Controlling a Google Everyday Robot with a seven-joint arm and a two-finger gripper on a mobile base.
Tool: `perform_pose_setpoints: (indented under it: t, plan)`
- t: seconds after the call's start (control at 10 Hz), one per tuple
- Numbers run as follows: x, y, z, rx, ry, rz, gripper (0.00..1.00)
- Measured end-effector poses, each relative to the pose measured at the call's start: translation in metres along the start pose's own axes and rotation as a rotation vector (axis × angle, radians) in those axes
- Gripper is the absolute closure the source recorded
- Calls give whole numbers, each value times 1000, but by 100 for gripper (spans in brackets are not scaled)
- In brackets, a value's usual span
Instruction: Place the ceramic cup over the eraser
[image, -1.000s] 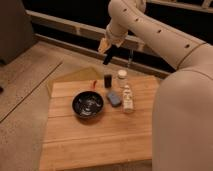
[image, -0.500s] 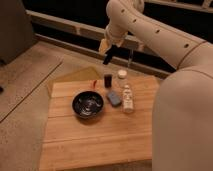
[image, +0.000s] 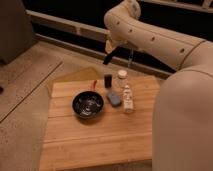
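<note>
So basically only the arm has moved since the earlier frame: it has shifted and turned a little, and every item on the table sits where it was. There's only the one camera view, looking down at a slatted wooden table (image: 100, 140) on a concrete floor, with the robot's big cream-coloured body (image: 185, 120) filling the right side. The arm reaches in from the upper right and the gripper (image: 119, 59) hovers in the air above the table's far edge, over the eraser and the cup, and well clear of both. Its fingers are spread apart with nothing between them, so it's released and carrying nothing. The ceramic cup (image: 122, 75) stands upright on the table near the far edge, a small off-white thing, and it's not on the eraser yet. The eraser (image: 108, 80) is the dark little upright block just to the cup's left, near it, with what looks like a small gap between them. In front of those two, a flat grey-blue rounded object (image: 114, 98) lies on the wood, and a small clear plastic bottle (image: 128, 98) stands just beside it on the right. The black bowl (image: 88, 105) sits left of the grey-blue piece and is way bigger than the cup. A yellowish board (image: 75, 76) pokes out from behind the table's far left corner.
</note>
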Motion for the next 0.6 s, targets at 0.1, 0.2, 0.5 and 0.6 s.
perform_pose_setpoints:
  t: [0.1, 0.2, 0.5, 0.6]
  plan:
    - [2, -8, 9, -30, -60, 74, 35]
    - [13, -22, 24, -66, -118, 178, 35]
    - [60, -57, 57, -93, -130, 325, 35]
    - [79, -63, 70, -100, -104, 344, 35]
